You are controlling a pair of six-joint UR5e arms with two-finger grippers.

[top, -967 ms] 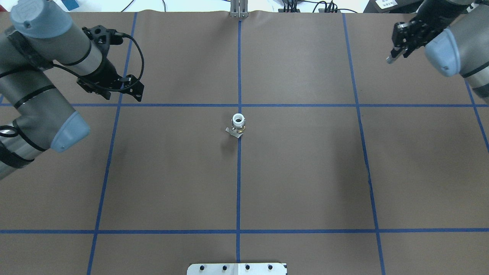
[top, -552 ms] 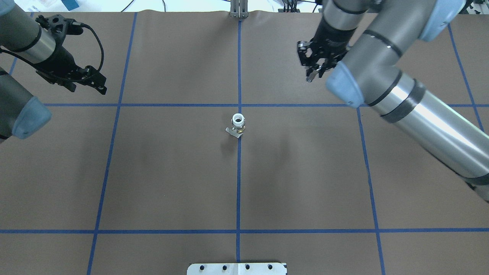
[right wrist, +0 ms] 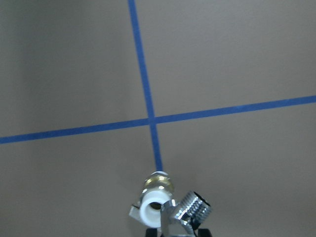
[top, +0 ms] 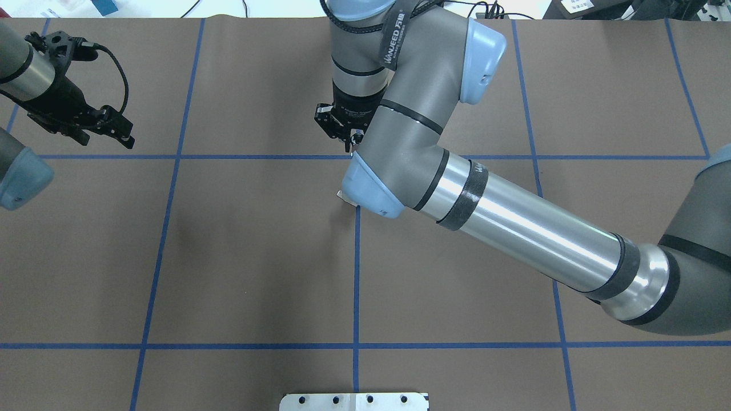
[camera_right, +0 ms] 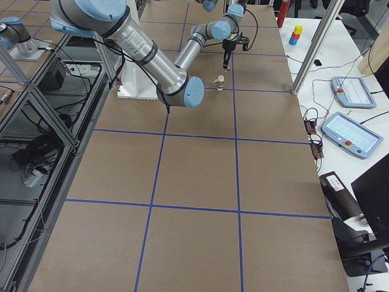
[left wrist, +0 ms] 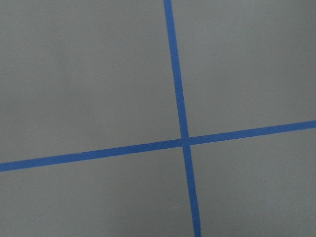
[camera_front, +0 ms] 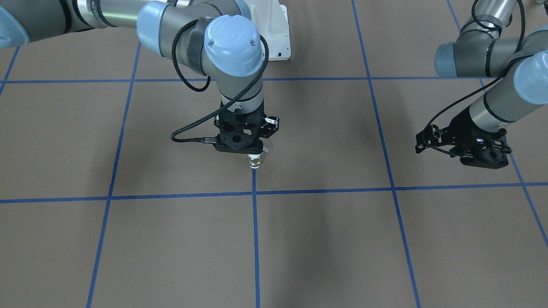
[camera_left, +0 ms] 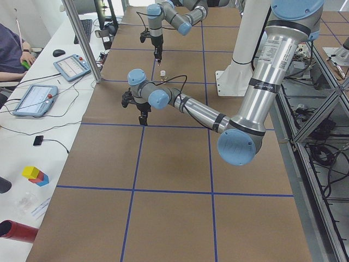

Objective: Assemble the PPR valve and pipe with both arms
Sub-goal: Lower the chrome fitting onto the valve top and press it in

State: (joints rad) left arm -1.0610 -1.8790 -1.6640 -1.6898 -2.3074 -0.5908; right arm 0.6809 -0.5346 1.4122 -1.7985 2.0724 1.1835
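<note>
The PPR valve [camera_front: 254, 161] stands upright at the table's centre, brass middle and white ring on top; it also shows in the right wrist view [right wrist: 155, 197]. In the overhead view the right arm hides all but its grey lever [top: 344, 196]. My right gripper [camera_front: 252, 153] hangs just above the valve, shut on the shiny silver pipe [right wrist: 190, 212]. The pipe sits close beside the valve's white top opening. My left gripper [top: 114, 130] is open and empty, far off at the table's left side; it also shows in the front-facing view [camera_front: 481, 155].
The white pedestal [camera_front: 274, 30] stands at the robot's side of the table. A metal plate [top: 354, 401] lies at the overhead view's bottom edge. Blue tape lines [left wrist: 180, 98] cross the brown table. Tablets [camera_left: 71, 66] lie on a side desk.
The right arm has swung from the far right to over the table's centre with the pipe, and now covers the valve from above. The left arm has drawn back to the left.
</note>
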